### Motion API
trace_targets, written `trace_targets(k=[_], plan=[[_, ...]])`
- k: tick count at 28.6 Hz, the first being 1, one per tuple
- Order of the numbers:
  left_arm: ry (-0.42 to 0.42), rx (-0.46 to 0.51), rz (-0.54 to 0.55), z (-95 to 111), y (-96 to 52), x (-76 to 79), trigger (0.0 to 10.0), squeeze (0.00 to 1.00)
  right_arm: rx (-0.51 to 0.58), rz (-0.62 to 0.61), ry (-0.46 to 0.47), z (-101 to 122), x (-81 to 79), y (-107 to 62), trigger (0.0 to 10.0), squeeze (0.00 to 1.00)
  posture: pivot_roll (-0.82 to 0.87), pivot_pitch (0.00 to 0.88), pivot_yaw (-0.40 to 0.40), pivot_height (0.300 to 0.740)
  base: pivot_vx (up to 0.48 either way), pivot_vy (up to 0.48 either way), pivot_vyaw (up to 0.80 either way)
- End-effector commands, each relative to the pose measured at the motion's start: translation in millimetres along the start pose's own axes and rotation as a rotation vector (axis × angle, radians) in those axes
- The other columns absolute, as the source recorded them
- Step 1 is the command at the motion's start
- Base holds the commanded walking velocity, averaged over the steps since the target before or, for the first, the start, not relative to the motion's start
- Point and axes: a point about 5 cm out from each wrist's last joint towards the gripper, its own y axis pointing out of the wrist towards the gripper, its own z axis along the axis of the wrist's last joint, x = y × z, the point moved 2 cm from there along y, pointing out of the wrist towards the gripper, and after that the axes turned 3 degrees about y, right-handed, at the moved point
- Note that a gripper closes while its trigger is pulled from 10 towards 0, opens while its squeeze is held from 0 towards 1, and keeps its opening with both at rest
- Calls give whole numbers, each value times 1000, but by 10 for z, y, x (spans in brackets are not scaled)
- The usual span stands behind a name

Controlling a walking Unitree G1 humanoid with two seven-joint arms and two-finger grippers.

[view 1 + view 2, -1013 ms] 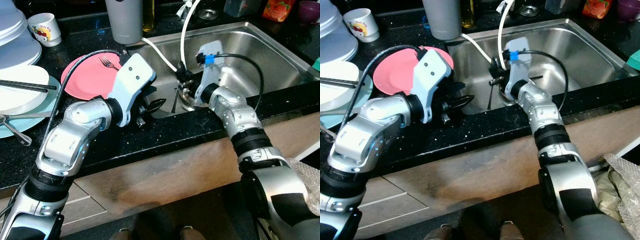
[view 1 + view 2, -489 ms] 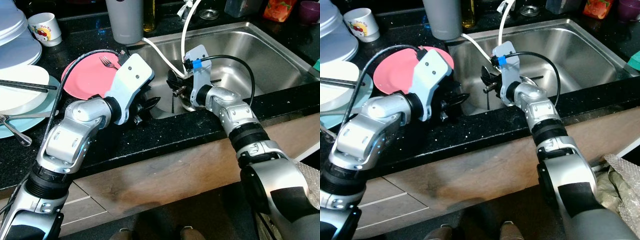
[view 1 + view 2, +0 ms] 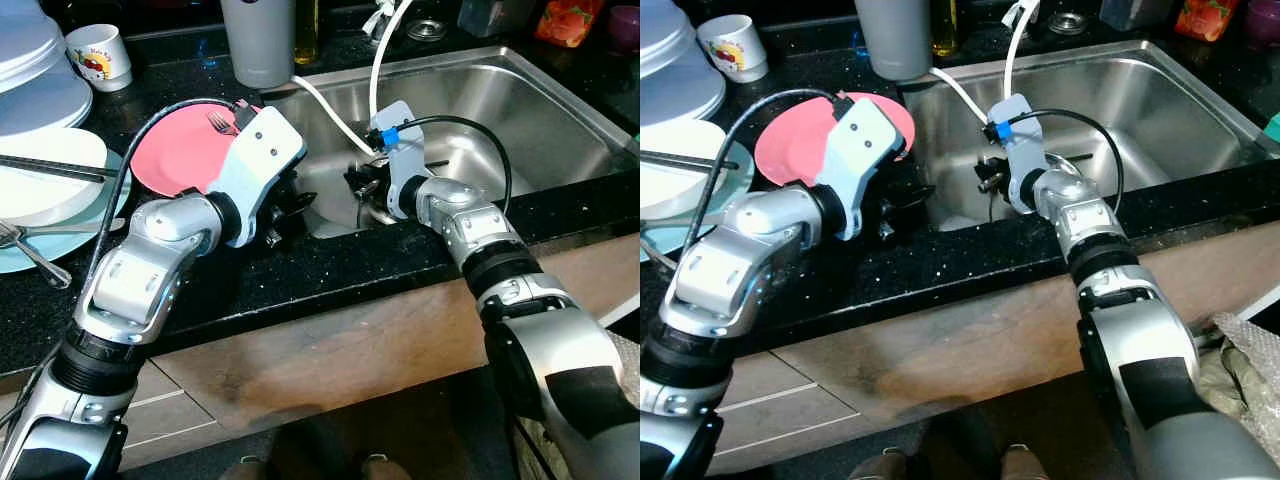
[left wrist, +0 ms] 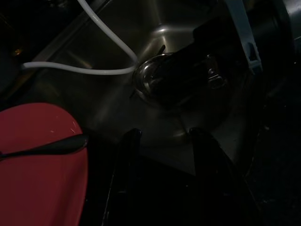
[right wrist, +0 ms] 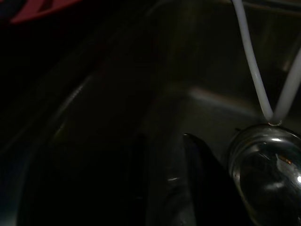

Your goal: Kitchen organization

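From the head camera, you are working at the sink, with both arms reaching toward its near left corner. Your right gripper is hanging inside the basin just above a round metal bowl on the sink floor; in this view I cannot tell whether its fingers are parted or pinched, nor whether they are carrying anything. Your left gripper is hovering over the black counter at the sink's edge, beside the red plate with a fork lying on it. A white hose is trailing down into the basin. In the left wrist view, your left fingers are standing apart with nothing between them, the red plate and fork lying to one side and the bowl beyond. In the right wrist view, which is very dark, the two fingers are showing a narrow gap, seemingly empty, with the shiny bowl just beside them and the hose ending at its rim. My reading is that you are dealing with the sink items, probably the bowl. The next move is likely calling for you to lower the right gripper squarely onto the bowl's rim while keeping clear of the hose.
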Motion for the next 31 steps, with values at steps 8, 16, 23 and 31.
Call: trace_targets(k=[8,16,23,31], plan=[[-7,14,47,29,-15,-94,10000,0,-29,-49,-48,-83,74,-26,10000,0,38,162,18,740,0,0,0],[-59,9,190,49,10,-350,10000,0,202,-129,-52,335,169,-90,10000,0,37,162,20,740,0,0,0],[-119,-41,329,10,-12,-589,10000,0,399,-186,-9,708,256,-223,10000,0,38,163,22,740,0,0,0],[-112,-209,664,-14,27,-918,10000,0,509,-154,20,855,162,-265,10000,0,37,166,24,740,0,0,0]])
